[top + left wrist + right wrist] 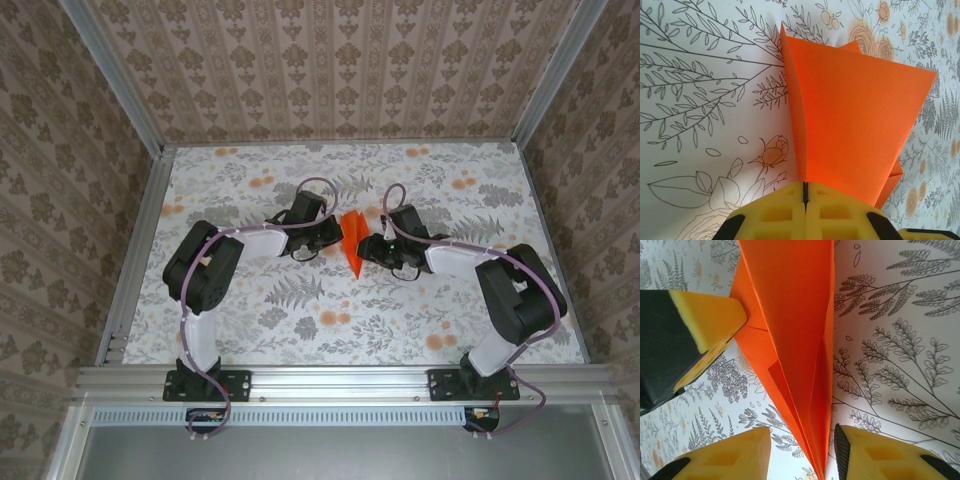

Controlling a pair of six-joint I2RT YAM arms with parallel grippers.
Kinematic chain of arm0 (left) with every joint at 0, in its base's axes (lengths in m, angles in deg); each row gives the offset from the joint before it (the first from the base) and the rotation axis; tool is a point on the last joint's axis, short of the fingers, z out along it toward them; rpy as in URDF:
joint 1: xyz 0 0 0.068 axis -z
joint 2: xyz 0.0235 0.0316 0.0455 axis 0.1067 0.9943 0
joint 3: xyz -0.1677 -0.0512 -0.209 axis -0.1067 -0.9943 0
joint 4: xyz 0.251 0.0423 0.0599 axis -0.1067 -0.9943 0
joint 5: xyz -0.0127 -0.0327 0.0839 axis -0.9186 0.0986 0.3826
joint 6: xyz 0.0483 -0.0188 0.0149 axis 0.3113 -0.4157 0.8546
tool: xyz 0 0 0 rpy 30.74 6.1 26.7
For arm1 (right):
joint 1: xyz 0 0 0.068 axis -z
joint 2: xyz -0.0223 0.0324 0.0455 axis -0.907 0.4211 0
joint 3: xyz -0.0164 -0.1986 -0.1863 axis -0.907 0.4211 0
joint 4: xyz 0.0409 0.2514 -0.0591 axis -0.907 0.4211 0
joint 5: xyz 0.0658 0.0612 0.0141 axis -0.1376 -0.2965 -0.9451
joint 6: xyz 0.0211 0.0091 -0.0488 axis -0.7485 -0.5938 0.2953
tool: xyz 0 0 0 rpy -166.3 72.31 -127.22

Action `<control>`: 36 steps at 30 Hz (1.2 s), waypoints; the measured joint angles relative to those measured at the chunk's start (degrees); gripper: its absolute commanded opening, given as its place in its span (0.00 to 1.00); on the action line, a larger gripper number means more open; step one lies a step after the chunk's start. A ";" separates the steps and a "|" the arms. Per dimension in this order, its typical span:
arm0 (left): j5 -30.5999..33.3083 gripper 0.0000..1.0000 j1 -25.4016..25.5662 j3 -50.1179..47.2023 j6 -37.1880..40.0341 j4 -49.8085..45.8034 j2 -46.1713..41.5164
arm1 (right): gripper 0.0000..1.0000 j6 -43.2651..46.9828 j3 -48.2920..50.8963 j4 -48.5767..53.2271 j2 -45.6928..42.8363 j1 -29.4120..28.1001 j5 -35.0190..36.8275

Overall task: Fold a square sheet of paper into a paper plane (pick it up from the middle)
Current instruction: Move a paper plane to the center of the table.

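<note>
Paper plane [352, 246] pinched by left hand [804, 196]; right hand [802, 452] straddles it, parted.

walls [340, 70]: brown damask wallpaper | table [380, 320]: white floral-print cover | frame [340, 380]: aluminium rails | light: even

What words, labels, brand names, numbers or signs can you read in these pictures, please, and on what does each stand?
None can be read: the folded bright-orange paper plane is blank, and the floral-printed table surface and patterned wallpaper carry only drawings.
</note>
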 measured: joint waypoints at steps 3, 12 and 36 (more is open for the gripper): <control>-0.26 0.00 0.02 0.00 -0.13 0.66 0.00 | 0.32 0.17 -0.57 0.04 1.20 -0.35 -0.63; -0.74 0.00 0.00 0.00 -0.15 1.64 0.00 | 0.36 0.76 -3.10 1.27 3.87 -0.66 -0.70; -1.97 0.00 -0.35 -0.37 -0.15 2.03 0.00 | 0.32 7.45 -13.73 14.12 9.86 -4.79 10.80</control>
